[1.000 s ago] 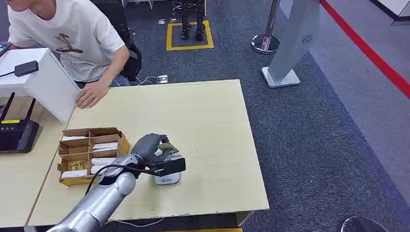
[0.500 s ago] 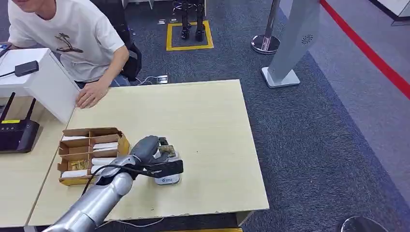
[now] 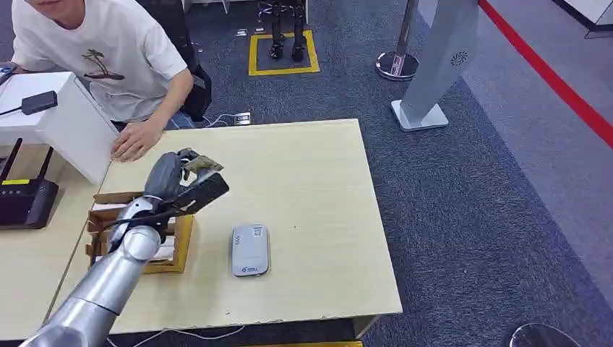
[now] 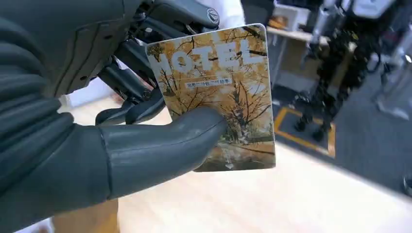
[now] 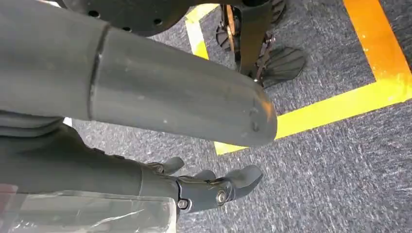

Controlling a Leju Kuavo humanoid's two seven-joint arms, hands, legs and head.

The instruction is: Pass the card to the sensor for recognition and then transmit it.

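Left hand (image 3: pixel 182 176) pinching card (image 4: pixel 218 97), thumb across its face

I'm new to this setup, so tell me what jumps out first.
The left hand is raised above the table's far left part, pinching an autumn-printed HOTEL card between thumb and fingers. The grey sensor lies bare on the wooden table, and a person's hand rests at its far corner.

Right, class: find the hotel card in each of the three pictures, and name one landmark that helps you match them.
Head view: hotel card in the left robot hand, raised over the table near the person's hand.
Left wrist view: card mid-picture, under the thumb.
Right wrist view: not in it.
Shared landmark: yellow floor square.
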